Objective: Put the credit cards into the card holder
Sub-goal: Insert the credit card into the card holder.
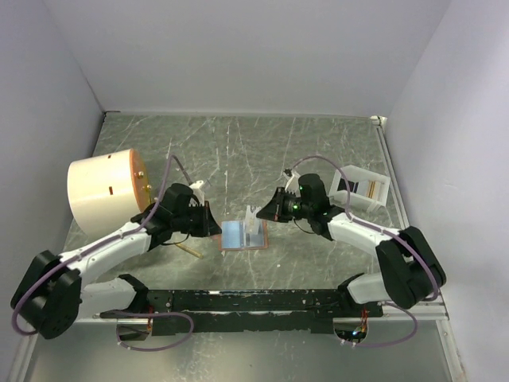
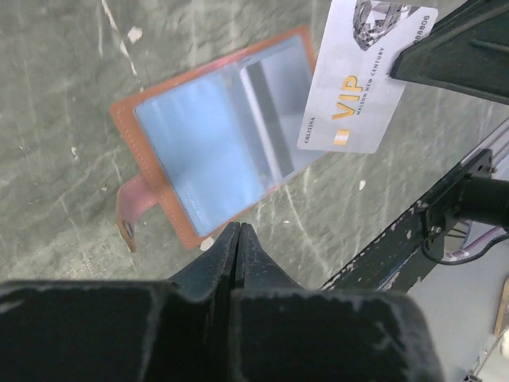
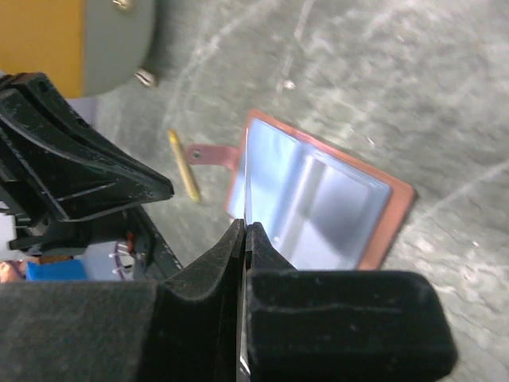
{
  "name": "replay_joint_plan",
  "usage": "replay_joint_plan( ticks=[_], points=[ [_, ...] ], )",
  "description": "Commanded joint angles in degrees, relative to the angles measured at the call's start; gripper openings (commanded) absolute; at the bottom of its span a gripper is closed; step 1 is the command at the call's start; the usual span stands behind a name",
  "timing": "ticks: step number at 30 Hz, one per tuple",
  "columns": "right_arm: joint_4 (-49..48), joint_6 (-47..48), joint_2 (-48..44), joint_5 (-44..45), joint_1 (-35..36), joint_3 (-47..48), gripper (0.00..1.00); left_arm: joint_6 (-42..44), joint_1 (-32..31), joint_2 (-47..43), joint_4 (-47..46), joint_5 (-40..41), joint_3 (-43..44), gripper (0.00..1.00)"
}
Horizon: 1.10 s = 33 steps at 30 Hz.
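Your right tool (image 3: 245, 231) is pinched tight on a whitish-grey card (image 2: 362, 79) with gold "VIP" lettering. It grips the card by one end and holds it on edge over the card holder (image 2: 207, 151). In the right wrist view you see the card only as a thin line rising from between the tips. You cannot tell from these views whether its far edge touches the holder.

The card holder lies open and flat on the counter (image 1: 238, 151), between your two tools, with its clear sleeves facing up. Its snap tab (image 2: 131, 211) sticks out on the side toward your left arm.

Your left tool (image 2: 238, 231) has its tips pressed together with nothing between them. It hangs just beside the holder's near edge, not touching it.

A yellow stick (image 3: 183, 165) lies on the counter close to the tab. Well off to your right sits a white tray (image 1: 380, 191) with a striped card (image 1: 355, 188) in it. A cream cylinder (image 1: 102, 189) stands on its side at the far left.
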<state>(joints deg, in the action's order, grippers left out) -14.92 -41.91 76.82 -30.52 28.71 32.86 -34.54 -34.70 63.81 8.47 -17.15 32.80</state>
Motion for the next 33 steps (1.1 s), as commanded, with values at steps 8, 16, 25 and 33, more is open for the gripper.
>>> replay_joint_plan(
  ticks=[8,16,25,33],
  points=[
    [9.32,4.82,7.3,1.13,-0.15,3.33,0.0,0.81,-0.11,12.0,-8.12,-1.08,-2.15,0.07],
    [12.17,6.12,10.63,0.34,-0.19,6.12,0.0,0.3,-0.06,14.1,-11.24,0.08,-4.17,0.08],
    [11.66,5.05,13.64,-0.56,-0.14,6.7,0.0,0.92,-0.1,14.01,-11.15,2.47,-5.69,0.12],
    [10.72,2.63,12.07,-2.38,-0.15,6.97,0.0,1.4,-0.11,15.26,-11.39,3.32,-6.08,0.13]
  ],
)
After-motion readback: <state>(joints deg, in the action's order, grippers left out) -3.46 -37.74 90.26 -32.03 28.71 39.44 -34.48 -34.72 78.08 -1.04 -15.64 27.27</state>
